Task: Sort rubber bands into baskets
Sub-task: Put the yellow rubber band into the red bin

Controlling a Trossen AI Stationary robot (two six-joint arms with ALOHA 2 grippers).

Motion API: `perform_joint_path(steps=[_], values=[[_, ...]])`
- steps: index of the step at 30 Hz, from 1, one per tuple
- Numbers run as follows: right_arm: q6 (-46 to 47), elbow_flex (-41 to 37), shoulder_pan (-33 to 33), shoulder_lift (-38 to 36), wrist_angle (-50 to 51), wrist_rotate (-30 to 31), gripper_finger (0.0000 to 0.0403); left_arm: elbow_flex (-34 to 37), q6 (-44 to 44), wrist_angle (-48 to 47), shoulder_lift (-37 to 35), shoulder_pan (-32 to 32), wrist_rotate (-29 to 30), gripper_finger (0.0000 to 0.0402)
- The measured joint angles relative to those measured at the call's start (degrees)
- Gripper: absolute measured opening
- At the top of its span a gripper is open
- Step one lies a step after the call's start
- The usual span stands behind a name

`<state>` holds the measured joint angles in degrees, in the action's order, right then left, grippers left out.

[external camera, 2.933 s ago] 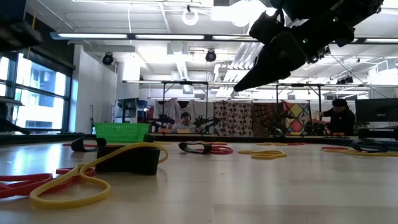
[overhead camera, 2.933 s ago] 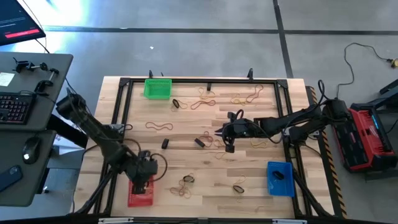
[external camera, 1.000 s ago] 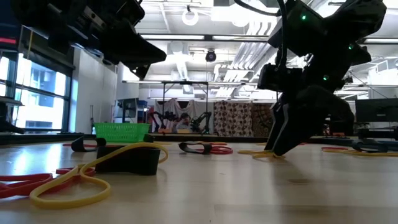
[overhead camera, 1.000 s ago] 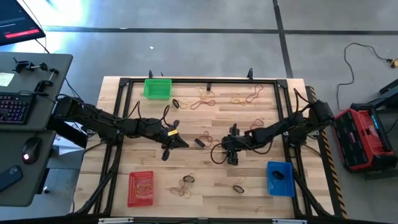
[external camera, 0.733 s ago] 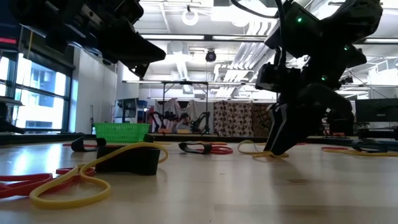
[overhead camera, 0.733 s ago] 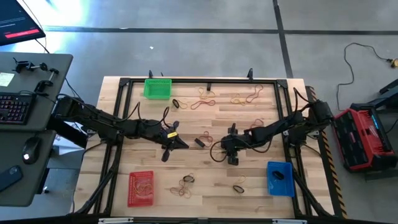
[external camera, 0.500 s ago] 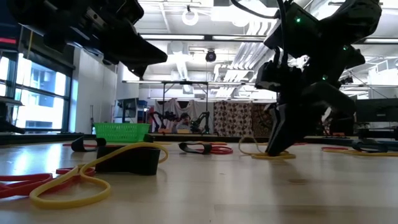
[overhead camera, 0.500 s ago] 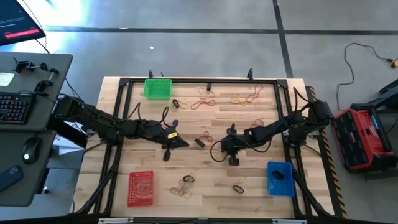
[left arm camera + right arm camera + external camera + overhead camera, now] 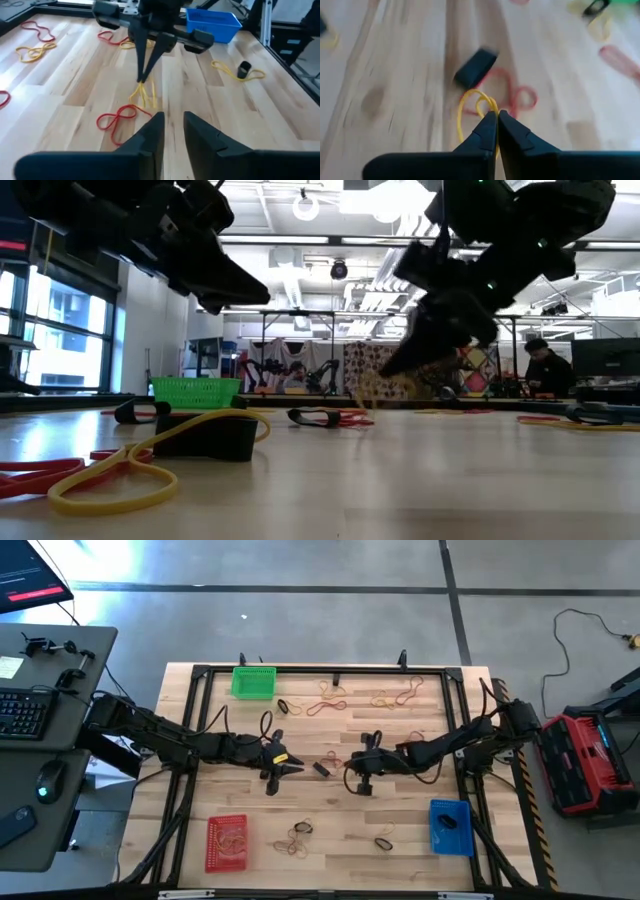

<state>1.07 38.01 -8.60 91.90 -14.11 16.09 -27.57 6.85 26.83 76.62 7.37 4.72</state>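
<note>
My right gripper (image 9: 352, 782) is over the middle of the table, shut on a yellow rubber band (image 9: 145, 94) that hangs under its tips (image 9: 385, 370). My left gripper (image 9: 290, 770) hovers just left of it, above the wood, slightly open with nothing between its fingers (image 9: 172, 120). A red rubber band (image 9: 117, 117) lies flat on the wood between the two grippers. The green basket (image 9: 253, 681) stands at the far left, the red basket (image 9: 228, 842) at the near left and the blue basket (image 9: 450, 825) at the near right. My right gripper pinches the yellow rubber band at its top bend (image 9: 491, 106), between the two fingertips. The fingers slant down from the table's right side. The band hangs slack in loops below them; whether its low end still touches the wood, I cannot tell.
Several more bands lie scattered: a cluster at the far edge (image 9: 335, 697), some at the near edge (image 9: 298, 837), a yellow one with a black piece (image 9: 242, 72). Small black pieces (image 9: 320, 768) lie between the arms. A black frame (image 9: 200, 675) borders the table.
My right gripper has come down, shut on the yellow band and begun to draw it up from the wood, so that it now hangs under the fingertips. My left gripper has moved from the near left toward the middle.
</note>
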Motion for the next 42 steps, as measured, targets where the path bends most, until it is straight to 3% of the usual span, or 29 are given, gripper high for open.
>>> perform_joint_path(steps=[12, 17, 23, 35, 42], values=[[-4.16, 0.08, 0.0, 0.0, -13.59, 2.82, 0.0, 0.0, 0.0, 3.67, 1.14, 2.2, 6.18, 0.0138], [-5.17, 0.12, -0.01, 0.0, -14.49, 2.87, 0.0, -3.68, -0.61, 6.09, 7.1, 2.45, 6.78, 0.0163], [-5.19, 0.14, -0.04, 0.0, -14.69, 2.87, 0.0, -10.19, -4.86, 6.15, 16.12, 2.41, 12.96, 0.0183], [-6.06, 0.17, -0.07, 0.0, -15.2, 2.78, 0.0, -15.19, -7.57, 4.18, 22.97, 2.41, 18.25, 0.0184], [-6.24, 0.17, -0.17, 0.0, -15.38, 2.37, 0.0, -15.19, -7.56, 3.14, 22.91, 2.36, 17.98, 0.0135]])
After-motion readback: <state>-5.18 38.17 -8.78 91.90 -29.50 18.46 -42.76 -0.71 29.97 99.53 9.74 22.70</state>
